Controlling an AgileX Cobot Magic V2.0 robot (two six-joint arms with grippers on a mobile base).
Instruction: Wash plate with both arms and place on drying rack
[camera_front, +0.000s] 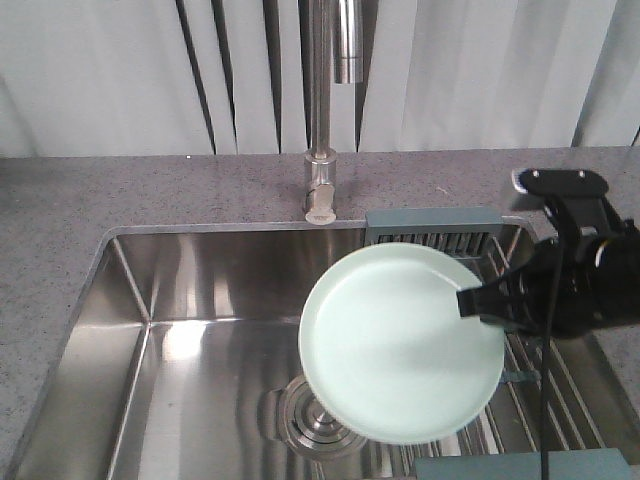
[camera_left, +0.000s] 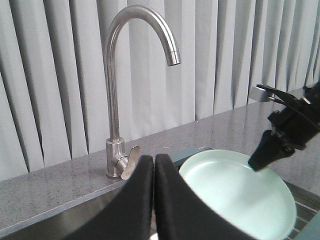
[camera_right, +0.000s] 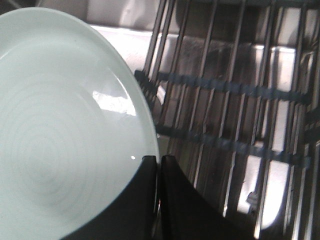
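Note:
The pale mint-green plate (camera_front: 400, 345) hangs tilted over the right part of the sink, above the drain and the edge of the drying rack (camera_front: 432, 228). My right gripper (camera_front: 472, 302) comes in from the right and is shut on the plate's right rim. In the right wrist view the plate (camera_right: 60, 125) fills the left side, its rim pinched in the right gripper (camera_right: 158, 162), with the drying rack's (camera_right: 230, 90) steel rods beneath. The left gripper (camera_left: 153, 159) is shut with nothing in it, left of the plate (camera_left: 240, 195) and apart from it. It is out of the front view.
A tall steel faucet (camera_front: 325, 100) stands behind the sink (camera_front: 150, 300), its spout above the plate's far-left edge. The round drain (camera_front: 310, 425) lies partly under the plate. Grey speckled counter (camera_front: 90, 200) surrounds the sink, with curtains behind.

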